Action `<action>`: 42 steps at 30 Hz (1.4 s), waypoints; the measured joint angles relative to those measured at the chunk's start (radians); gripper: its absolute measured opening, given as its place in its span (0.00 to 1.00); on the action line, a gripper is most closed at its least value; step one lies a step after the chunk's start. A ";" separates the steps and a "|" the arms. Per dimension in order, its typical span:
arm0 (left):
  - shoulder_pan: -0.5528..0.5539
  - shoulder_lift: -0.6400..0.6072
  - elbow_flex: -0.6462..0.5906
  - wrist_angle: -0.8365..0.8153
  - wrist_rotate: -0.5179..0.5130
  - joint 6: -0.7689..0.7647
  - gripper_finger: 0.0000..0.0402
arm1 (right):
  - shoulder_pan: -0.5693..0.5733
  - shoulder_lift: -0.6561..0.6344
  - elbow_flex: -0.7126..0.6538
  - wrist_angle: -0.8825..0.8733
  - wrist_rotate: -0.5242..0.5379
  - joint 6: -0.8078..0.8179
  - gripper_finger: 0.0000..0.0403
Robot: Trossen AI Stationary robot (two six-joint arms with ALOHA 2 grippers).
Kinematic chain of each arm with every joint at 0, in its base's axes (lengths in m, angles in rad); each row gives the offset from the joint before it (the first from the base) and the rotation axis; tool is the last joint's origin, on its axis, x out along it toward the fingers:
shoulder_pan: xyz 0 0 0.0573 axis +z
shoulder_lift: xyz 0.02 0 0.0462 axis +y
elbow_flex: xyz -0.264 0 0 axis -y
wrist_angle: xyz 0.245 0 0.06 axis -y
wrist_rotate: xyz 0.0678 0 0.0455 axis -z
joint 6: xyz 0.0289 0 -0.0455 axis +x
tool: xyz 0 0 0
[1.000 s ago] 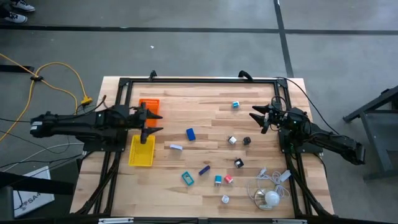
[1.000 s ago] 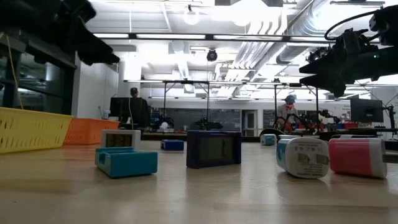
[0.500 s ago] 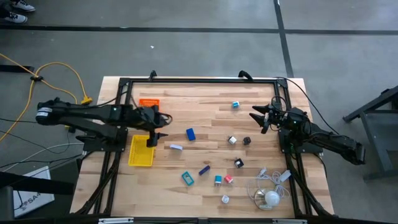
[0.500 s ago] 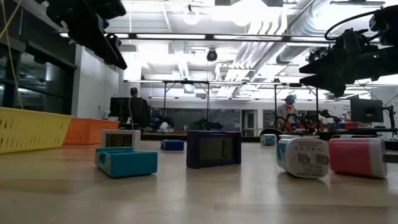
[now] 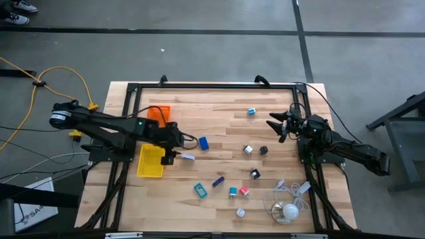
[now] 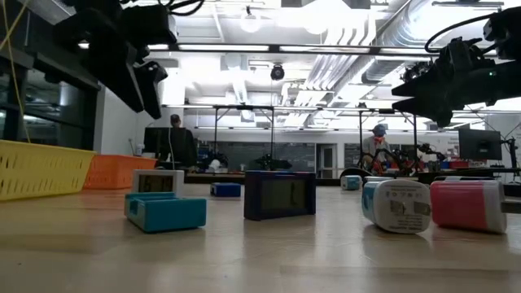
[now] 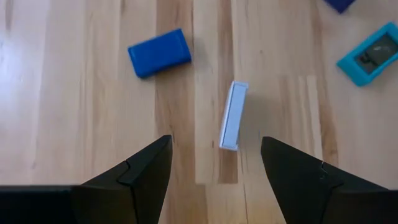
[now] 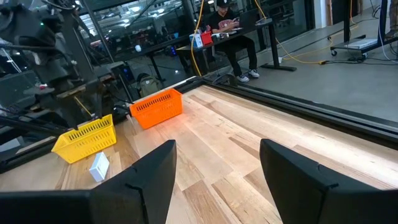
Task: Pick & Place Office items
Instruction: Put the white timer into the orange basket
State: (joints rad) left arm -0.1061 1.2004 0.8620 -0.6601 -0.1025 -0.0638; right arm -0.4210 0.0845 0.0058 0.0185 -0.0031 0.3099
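Lining up the first pick: left gripper spread empty above a white block lying beside the yellow tray; next, descending to clamp it, right gripper idling open at the far side

Two black articulated arms, matte finish. Left arm: pale grey round cap at rear joint, small green light midway. Right arm: black cabling trailing alongside. Each pincer bears two tapered, angular black fingers.
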 joint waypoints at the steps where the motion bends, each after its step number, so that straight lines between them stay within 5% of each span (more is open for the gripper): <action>1: -0.008 0.017 0.020 -0.029 -0.014 -0.010 0.60 | 0.000 0.000 0.000 0.000 0.000 0.000 0.54; 20: -0.072 0.214 0.089 -0.091 -0.034 -0.011 0.60 | 0.000 0.000 0.000 0.000 0.000 0.000 0.54; 42: -0.069 0.338 0.042 0.029 0.000 -0.012 0.60 | 0.000 0.000 0.000 0.000 0.000 0.000 0.54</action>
State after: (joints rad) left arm -0.1750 1.5379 0.9044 -0.6310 -0.1024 -0.0753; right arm -0.4210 0.0842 0.0059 0.0184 -0.0029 0.3099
